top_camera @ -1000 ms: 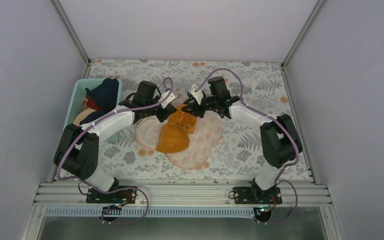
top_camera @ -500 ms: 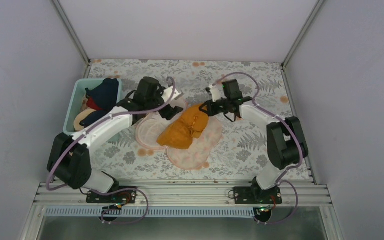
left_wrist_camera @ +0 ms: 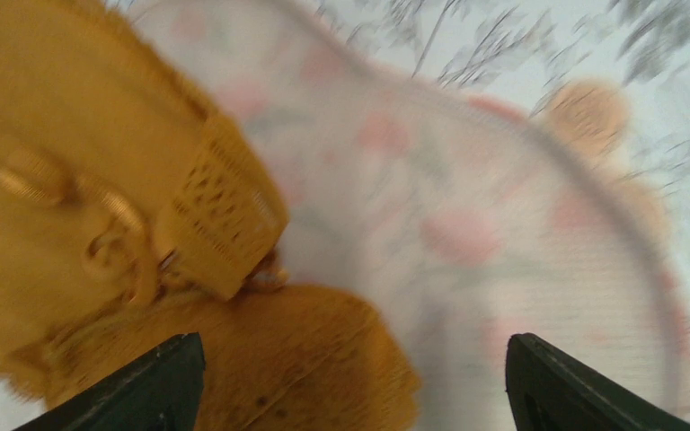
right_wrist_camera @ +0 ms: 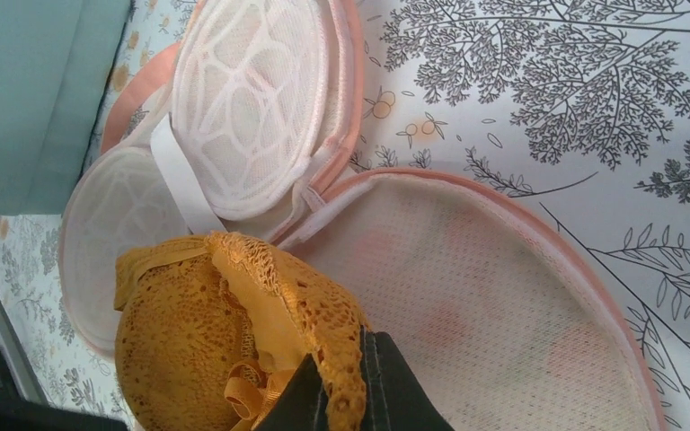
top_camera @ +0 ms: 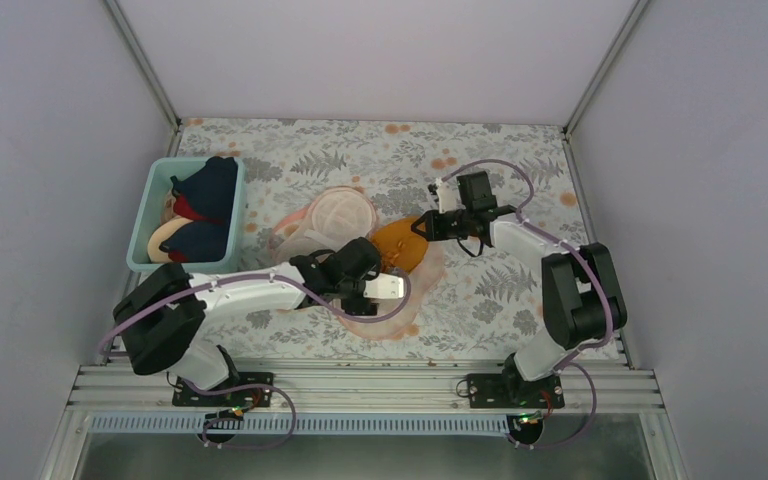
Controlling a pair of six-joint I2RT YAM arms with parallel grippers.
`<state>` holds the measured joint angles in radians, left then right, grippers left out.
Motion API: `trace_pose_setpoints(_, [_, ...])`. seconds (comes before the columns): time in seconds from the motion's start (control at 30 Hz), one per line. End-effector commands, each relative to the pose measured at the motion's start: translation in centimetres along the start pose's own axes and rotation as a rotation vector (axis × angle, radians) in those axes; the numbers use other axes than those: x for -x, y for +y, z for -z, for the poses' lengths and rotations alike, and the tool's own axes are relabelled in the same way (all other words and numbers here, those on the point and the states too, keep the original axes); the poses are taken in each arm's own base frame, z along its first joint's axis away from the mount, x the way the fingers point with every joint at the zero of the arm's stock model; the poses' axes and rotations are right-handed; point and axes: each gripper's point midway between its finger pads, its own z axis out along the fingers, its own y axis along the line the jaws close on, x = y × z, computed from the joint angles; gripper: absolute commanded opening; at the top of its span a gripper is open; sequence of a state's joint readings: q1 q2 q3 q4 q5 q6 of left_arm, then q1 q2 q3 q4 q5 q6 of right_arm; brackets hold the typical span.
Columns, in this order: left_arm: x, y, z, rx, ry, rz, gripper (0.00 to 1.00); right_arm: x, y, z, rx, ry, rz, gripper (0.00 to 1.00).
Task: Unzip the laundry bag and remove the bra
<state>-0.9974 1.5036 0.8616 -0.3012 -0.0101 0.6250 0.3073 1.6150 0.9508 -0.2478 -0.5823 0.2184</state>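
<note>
The laundry bag [top_camera: 338,212] lies unzipped at the table's middle, its pale quilted lining [right_wrist_camera: 252,99] turned up and its peach mesh half [right_wrist_camera: 494,296] spread flat. The mustard bra [top_camera: 400,244] rests on the mesh, bunched toward the right. My right gripper [top_camera: 422,227] is shut on the bra's lace edge [right_wrist_camera: 350,350], which is pinched between its dark fingers [right_wrist_camera: 404,395]. My left gripper [top_camera: 390,288] hovers low over the near side of the bag. In the left wrist view it is open [left_wrist_camera: 352,359], with the bra [left_wrist_camera: 99,180] and mesh [left_wrist_camera: 467,233] below it and nothing between its fingers.
A teal bin [top_camera: 238,210] at the left holds navy, red and beige bras. The left arm lies stretched across the table in front of the bag. The floral tablecloth [top_camera: 520,290] ends at grey walls on three sides.
The left gripper let go and opened, and its arm swung from behind the bag to its near side. The right gripper shut on the bra and drew it rightward. The bag's lined half came into fuller view.
</note>
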Motion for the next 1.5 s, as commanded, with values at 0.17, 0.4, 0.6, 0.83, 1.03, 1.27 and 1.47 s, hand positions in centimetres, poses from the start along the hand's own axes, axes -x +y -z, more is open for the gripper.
trace_pose_setpoints(0.17, [-2.1,1.3,-2.3,0.113,0.07,-0.068,0.8,0.0,-0.4,-0.4,0.011,0.01,0.015,0.04])
trace_pose_setpoints(0.4, [-3.1,0.2,-2.9,0.084,0.082,-0.093,0.66,0.1,-0.4,-0.4,0.01,0.013,0.025,0.04])
trace_pose_setpoints(0.6, [-3.1,0.0,-3.1,0.078,0.075,-0.079,0.34,0.6,-0.1,-0.1,0.013,0.003,0.036,0.04])
trace_pose_setpoints(0.83, [-3.1,-0.3,-2.7,0.066,0.058,-0.074,0.03,1.1,0.3,0.7,0.007,-0.01,0.06,0.04])
trace_pose_setpoints(1.03, [-0.7,1.5,0.6,0.048,-0.019,-0.002,0.02,2.2,2.3,2.2,0.047,-0.043,0.132,0.04])
trace_pose_setpoints(1.27, [2.2,8.6,10.3,0.006,-0.172,0.227,0.02,5.0,9.5,5.0,0.178,-0.121,0.446,0.04])
trace_pose_setpoints(1.47, [0.3,13.4,17.1,0.138,-0.18,0.365,0.02,7.1,17.0,7.1,0.255,-0.281,0.804,0.04])
